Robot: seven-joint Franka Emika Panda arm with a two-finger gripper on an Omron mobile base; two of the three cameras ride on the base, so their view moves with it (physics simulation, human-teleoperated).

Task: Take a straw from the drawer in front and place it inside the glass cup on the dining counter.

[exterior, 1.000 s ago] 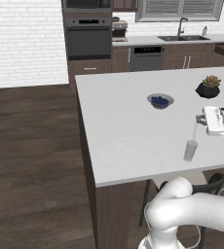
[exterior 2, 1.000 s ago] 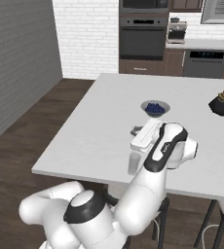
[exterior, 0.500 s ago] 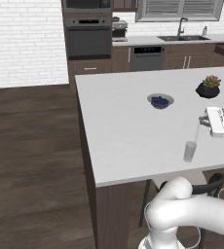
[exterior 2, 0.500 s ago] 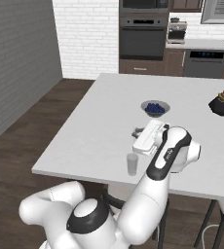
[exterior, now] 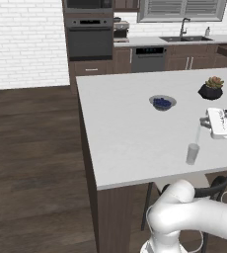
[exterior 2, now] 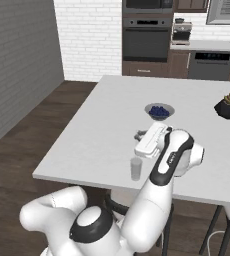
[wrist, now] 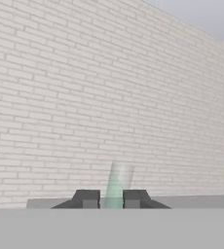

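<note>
The worktop (exterior: pixel 130 128) is a wide white island with dark wood sides. On it, from the left, a shallow bowl (exterior: pixel 162 103) with blue contents sits toward the far half. To its right and nearer the front edge stands the cup (exterior: pixel 192 153), upright. Just above the cup the thin pale straw (exterior: pixel 198 132) hangs nearly upright, its lower end at the cup's mouth; I cannot tell whether it is inside. The end effector (exterior: pixel 203 121) points leftward, level, above and just right of the cup, its fingers (wrist: pixel 87 199) closed narrowly on the straw's upper end. A potted plant (exterior: pixel 211 89) in a dark pot stands toward the far right.
</note>
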